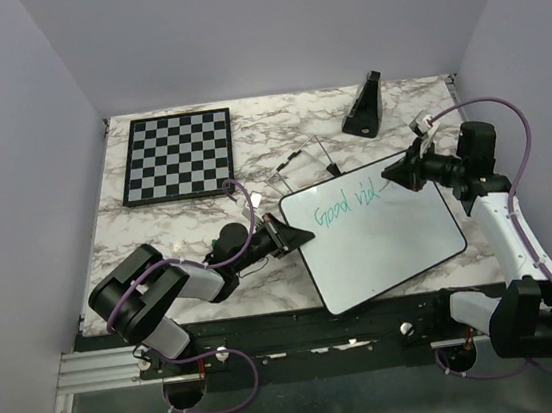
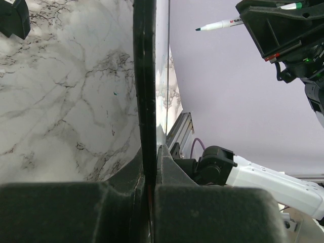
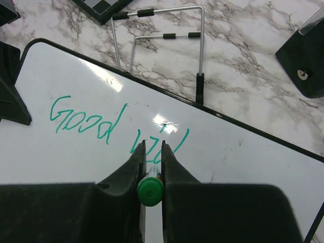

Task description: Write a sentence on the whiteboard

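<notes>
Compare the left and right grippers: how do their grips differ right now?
The left gripper clamps the whiteboard by its left edge; the right gripper pinches a green marker. The left gripper sits at the board's edge, the right gripper over the unfinished sentence. Both are shut.

You see one whiteboard, one chessboard at the worktop's far left corner, one green marker, one wire stand and one black wedge

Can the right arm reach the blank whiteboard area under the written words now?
Probably yes: the right pincer holds the marker right at the whiteboard, and nothing lies on its blank lower part.
</notes>
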